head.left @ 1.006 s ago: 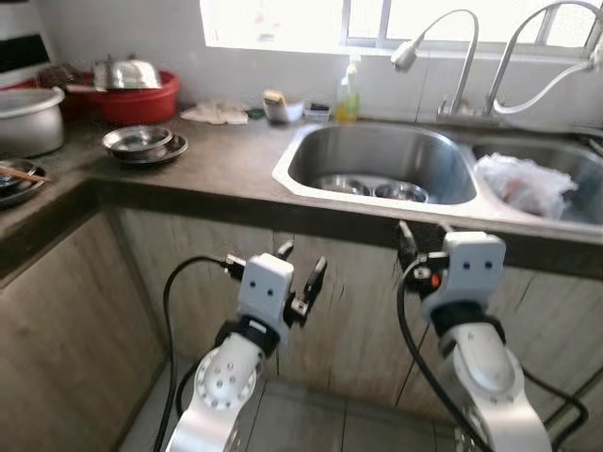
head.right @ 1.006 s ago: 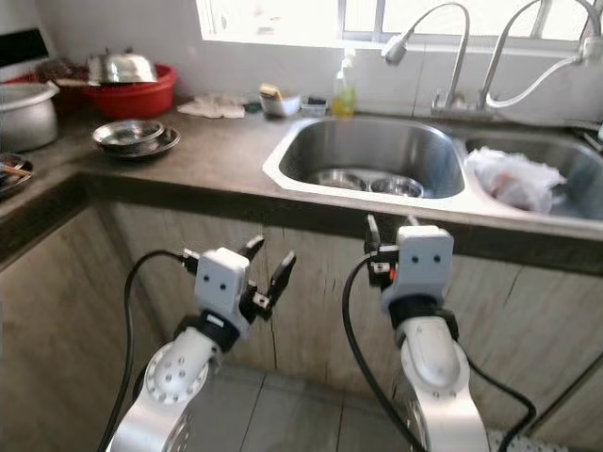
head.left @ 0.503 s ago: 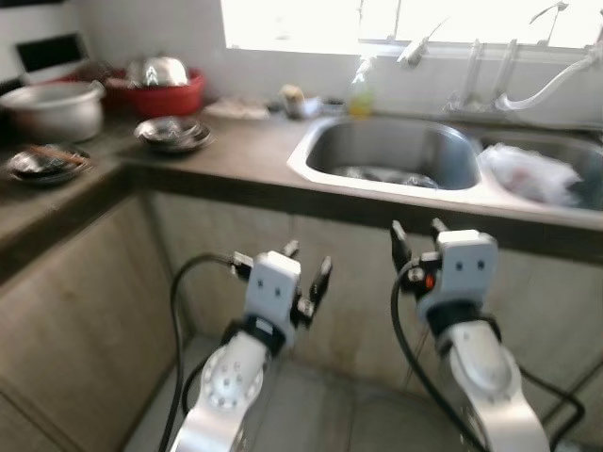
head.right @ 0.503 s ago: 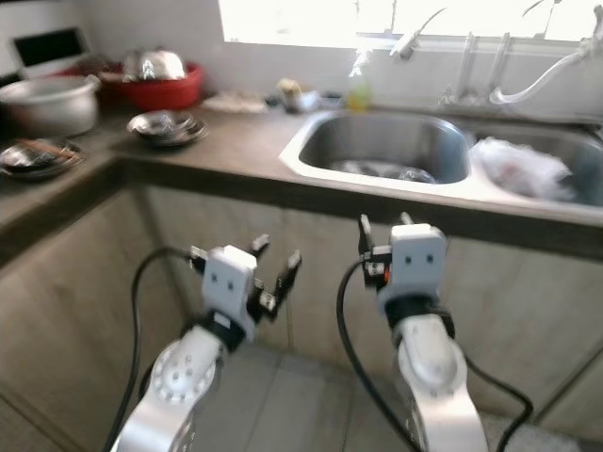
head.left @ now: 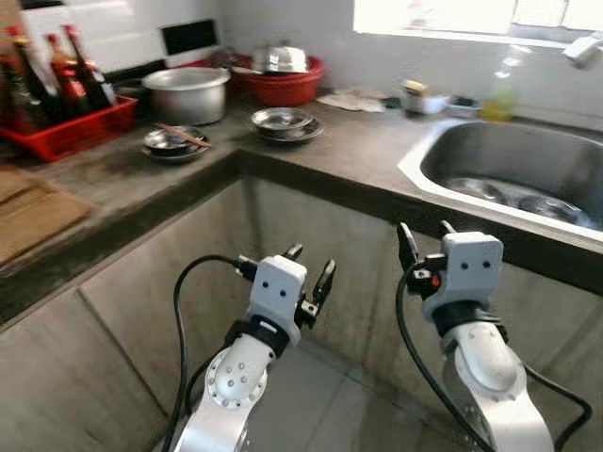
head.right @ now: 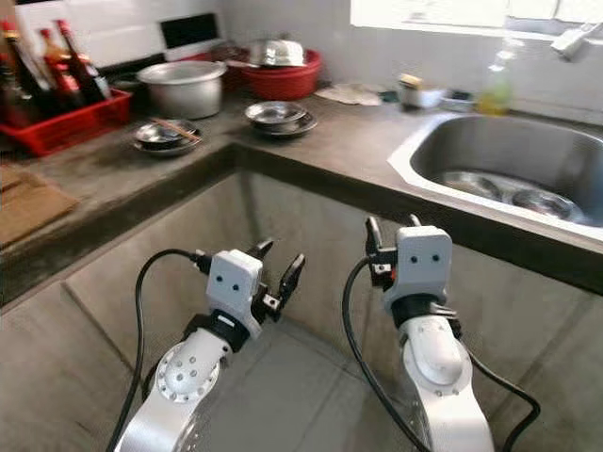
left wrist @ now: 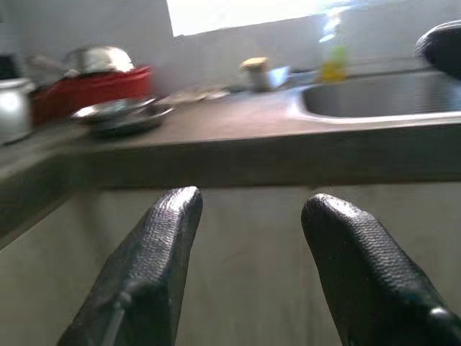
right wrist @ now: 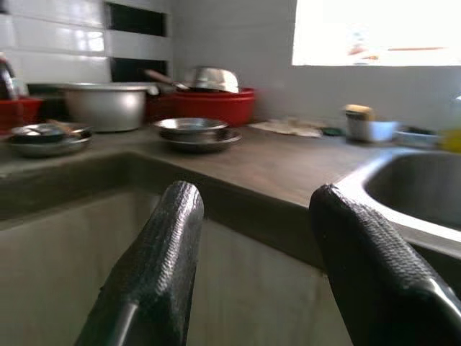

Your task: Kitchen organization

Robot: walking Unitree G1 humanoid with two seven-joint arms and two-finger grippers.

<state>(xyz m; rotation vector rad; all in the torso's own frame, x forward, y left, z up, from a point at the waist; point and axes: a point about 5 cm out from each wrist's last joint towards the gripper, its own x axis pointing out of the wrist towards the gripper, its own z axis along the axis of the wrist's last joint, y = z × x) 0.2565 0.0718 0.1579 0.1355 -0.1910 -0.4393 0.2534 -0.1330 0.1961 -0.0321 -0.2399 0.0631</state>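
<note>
Both arms are held in front of the counter, a little above its top. My left gripper [head.left: 310, 263] is open and empty, its fingers [left wrist: 169, 238] pointing toward the counter edge. My right gripper [head.left: 424, 232] is open too, nothing between its fingers [right wrist: 173, 238]. On the dark counter [head.left: 358, 141] sit a stack of steel bowls [head.left: 285, 121], a plate with chopsticks [head.left: 171, 141], a grey pot [head.left: 185, 91] and a red basin [head.left: 281, 83] with steel ware in it. The steel sink [head.left: 513, 165] at the right holds steel bowls [head.left: 542, 203].
A red tray of dark bottles [head.left: 55, 118] stands at the far left of the counter, with a brown board [head.left: 28, 212] nearer me. A cloth [head.left: 350, 97], a small bowl [head.left: 424, 99] and a soap bottle [head.left: 504, 89] line the wall under the window. Grey tiled floor [head.left: 330, 414] lies below.
The camera has swung left: the sink slid to the right edge, and the bottle tray came into view. Both arms keep the same pose, grippers open.
</note>
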